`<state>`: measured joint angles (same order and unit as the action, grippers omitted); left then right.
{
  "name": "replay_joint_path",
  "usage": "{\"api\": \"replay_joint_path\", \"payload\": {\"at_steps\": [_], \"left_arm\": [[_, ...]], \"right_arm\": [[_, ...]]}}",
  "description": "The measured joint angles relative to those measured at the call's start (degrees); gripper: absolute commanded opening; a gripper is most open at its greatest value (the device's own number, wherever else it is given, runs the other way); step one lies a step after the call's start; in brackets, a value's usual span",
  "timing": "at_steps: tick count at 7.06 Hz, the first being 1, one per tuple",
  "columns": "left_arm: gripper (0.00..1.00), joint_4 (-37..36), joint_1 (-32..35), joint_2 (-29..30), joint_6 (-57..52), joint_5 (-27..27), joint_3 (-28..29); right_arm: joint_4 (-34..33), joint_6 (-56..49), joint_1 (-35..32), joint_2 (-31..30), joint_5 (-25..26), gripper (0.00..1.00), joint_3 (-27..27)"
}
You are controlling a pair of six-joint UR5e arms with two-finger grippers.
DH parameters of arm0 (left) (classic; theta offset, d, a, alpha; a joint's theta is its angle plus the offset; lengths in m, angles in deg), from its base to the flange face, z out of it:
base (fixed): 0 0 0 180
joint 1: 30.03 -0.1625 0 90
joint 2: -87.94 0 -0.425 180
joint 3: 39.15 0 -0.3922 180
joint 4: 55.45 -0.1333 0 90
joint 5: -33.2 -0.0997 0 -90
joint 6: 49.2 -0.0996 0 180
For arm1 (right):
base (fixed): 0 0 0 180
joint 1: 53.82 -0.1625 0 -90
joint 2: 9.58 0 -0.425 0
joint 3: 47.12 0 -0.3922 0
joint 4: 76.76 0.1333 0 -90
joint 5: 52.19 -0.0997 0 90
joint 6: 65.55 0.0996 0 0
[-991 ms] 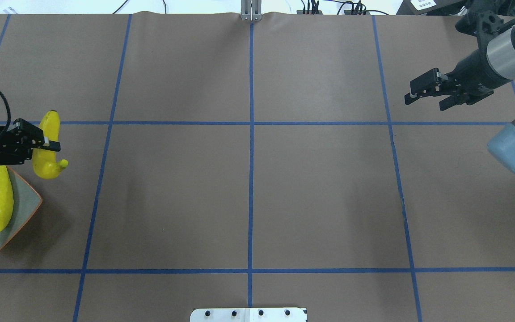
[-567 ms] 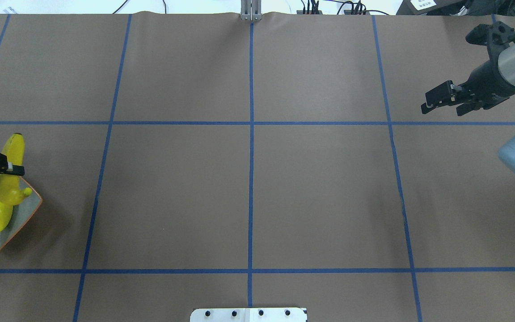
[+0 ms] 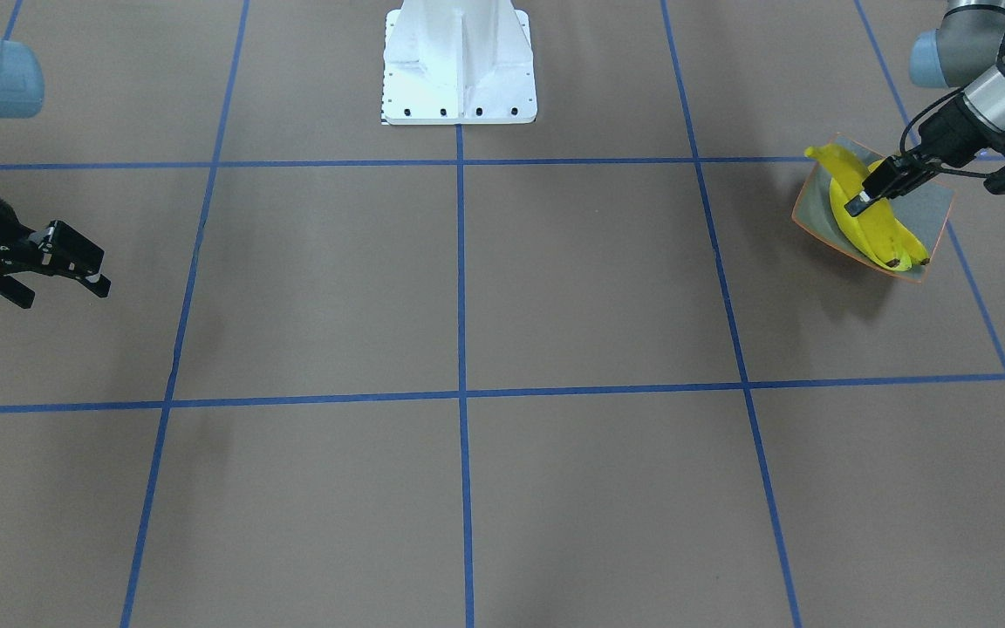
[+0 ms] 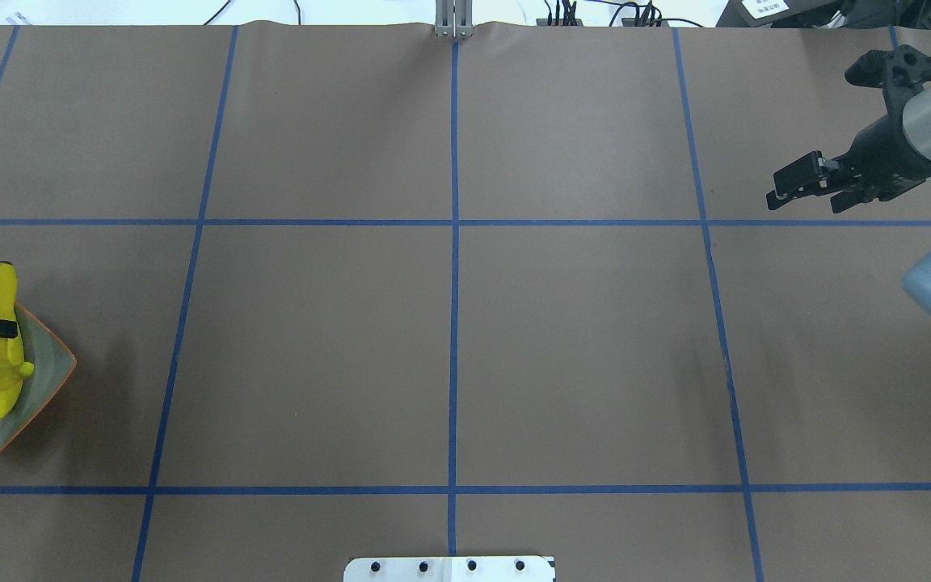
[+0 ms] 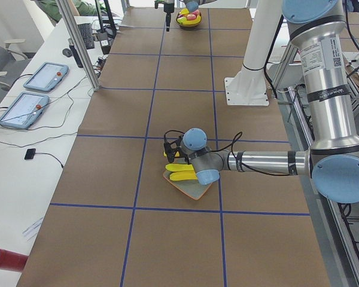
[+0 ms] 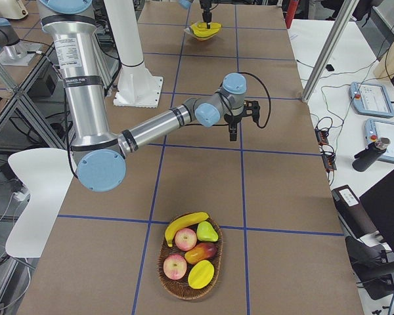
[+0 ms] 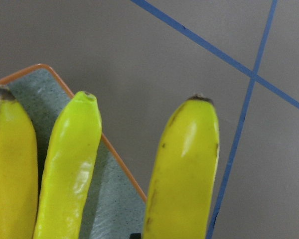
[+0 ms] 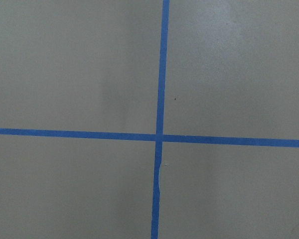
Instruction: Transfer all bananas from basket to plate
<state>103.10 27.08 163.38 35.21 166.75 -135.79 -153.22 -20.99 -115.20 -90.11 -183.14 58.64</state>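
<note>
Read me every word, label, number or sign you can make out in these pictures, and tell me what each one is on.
No text here can be read.
Left arm's sticker, left side view: print too small to read.
Right arm's sticker, right side view: print too small to read.
White tag at the overhead view's top edge: blurred, unreadable.
The bananas and plate show no lettering.
</note>
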Motion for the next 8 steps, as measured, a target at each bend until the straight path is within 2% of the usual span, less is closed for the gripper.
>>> {"api": "replay_joint_path", "payload": {"at_steps": [6, 7, 8], "left_arm": [[0.0, -0.04, -1.08, -0.28, -0.27, -0.05, 0.72], [0.18, -0.07, -1.1, -0.13, -0.29, -0.07, 0.93], [0.87, -0.08, -1.12, 0.17, -0.3, -0.11, 1.35]], "right_arm": [[0.0, -0.11, 0.12, -0.06, 1.47, 1.0, -0.73], [0.0, -0.15, 0.12, -0.09, 1.48, 1.0, -0.73], [0.0, -0.17, 0.12, -0.15, 1.48, 1.0, -0.73]]}}
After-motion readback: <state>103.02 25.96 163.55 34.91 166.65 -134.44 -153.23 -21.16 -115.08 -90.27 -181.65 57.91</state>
